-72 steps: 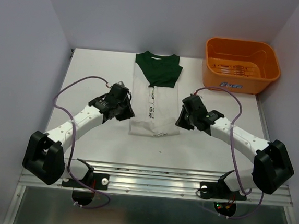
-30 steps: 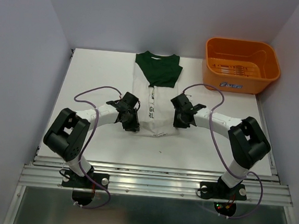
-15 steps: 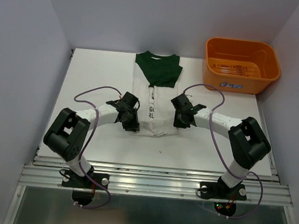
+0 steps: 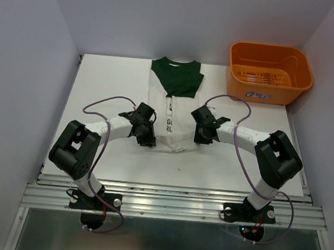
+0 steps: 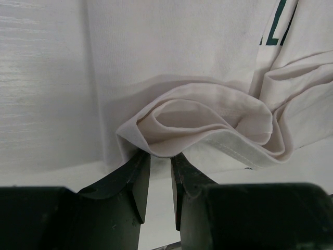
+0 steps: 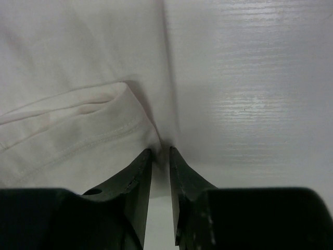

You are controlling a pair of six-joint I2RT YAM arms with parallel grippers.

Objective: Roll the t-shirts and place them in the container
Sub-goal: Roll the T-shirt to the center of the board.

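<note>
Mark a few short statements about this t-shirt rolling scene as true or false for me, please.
1. The t-shirt lies on the white table, outside the orange basket. True.
2. The left end effector is at the t-shirt's green collar end. False: it is at the left corner of the near white hem.
3. The hem by the left end effector is bunched into a raised fold. True.
4. The right end effector hovers over the orange basket. False: it is at the hem's right corner.
5. The t-shirt's far end is dark green. True.
</note>
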